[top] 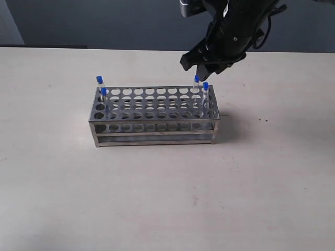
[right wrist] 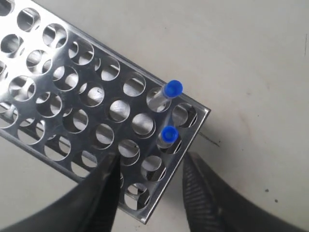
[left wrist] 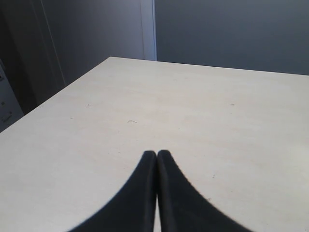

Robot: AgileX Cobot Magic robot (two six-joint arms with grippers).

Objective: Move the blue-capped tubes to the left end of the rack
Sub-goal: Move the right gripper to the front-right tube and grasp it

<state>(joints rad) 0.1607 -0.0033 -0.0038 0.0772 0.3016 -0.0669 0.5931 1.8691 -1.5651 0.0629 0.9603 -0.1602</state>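
- Jaws of the left gripper (left wrist: 157,155) sat clenched, empty.
- Two blue-capped tubes (top: 99,79) stood at the rack's (top: 152,107) left end, two (top: 205,85) at its right.
- Right gripper (top: 202,65) hung released above those; we judged it must descend, grasp one.

Pale tabletop (top: 157,198); metal rack (top: 154,125) standing on it.
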